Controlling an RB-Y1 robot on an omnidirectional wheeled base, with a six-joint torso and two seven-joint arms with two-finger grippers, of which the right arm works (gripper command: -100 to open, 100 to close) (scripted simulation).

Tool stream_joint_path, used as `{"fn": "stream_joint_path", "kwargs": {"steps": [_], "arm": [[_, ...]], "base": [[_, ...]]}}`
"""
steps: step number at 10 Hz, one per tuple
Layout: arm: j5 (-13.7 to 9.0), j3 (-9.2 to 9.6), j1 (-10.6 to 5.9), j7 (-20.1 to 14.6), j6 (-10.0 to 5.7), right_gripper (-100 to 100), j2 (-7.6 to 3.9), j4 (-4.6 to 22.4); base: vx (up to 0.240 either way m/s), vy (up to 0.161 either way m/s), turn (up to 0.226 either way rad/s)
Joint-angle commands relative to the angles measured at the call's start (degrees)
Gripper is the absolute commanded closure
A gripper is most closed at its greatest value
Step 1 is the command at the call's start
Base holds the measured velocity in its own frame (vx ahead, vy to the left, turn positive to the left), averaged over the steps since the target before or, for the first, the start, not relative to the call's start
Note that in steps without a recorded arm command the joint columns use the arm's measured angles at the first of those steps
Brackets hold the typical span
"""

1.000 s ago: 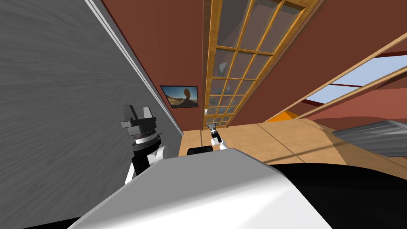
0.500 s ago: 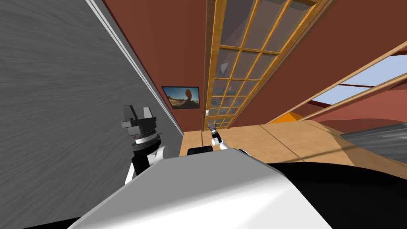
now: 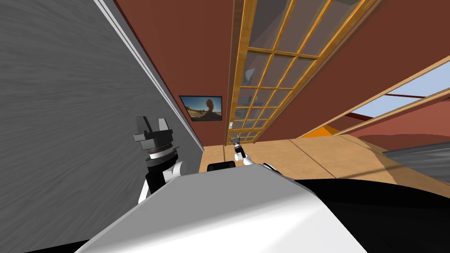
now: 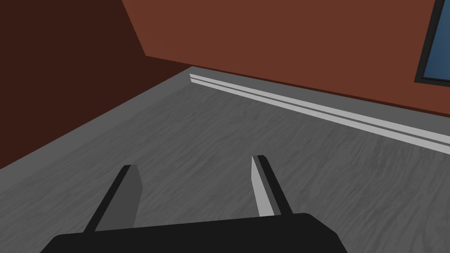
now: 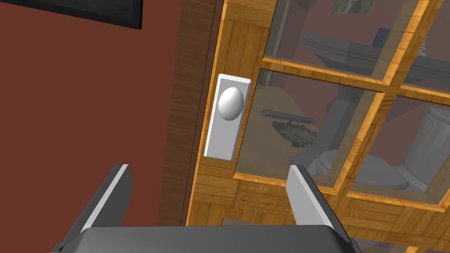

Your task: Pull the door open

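A wooden door (image 3: 236, 79) with a grid of glass panes stands shut in the red-brown wall ahead. Its round grey knob (image 5: 231, 103) sits on a white plate (image 5: 225, 131) by the door's (image 5: 246, 44) left stile; in the head view the plate (image 3: 231, 125) is tiny. My right gripper (image 5: 207, 169) is open and points at the stile just below the plate, a short way off and touching nothing. Seen from the head, that gripper (image 3: 235, 139) hangs low before the door. My left gripper (image 3: 151, 127) is raised beside the grey wall, open (image 4: 194, 163) and holding nothing.
A grey wall (image 3: 66, 110) runs close along my left. A framed picture (image 3: 203, 107) hangs left of the door. Wooden floor (image 3: 307, 153) spreads to the right, below a slanted window (image 3: 395, 99). Behind the glass stand a toilet (image 5: 378, 171) and a basin (image 5: 342, 52).
The whole head view has shifted: the door looms larger and sits further right, so I have moved nearer. My right gripper stays low before the knob plate. The left arm is unchanged.
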Motion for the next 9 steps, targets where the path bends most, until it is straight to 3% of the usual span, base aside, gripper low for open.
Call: {"fn": "stream_joint_path", "kwargs": {"steps": [1,9], "arm": [[-0.67,0.43,-0.83,-1.38,-0.74,-100,0.07,2.05],[-4.76,2.69,-4.23,-8.47,-3.55,-100,-0.33,10.89]], "base": [[0.053,0.01,0.02],[0.067,0.013,0.019]]}}
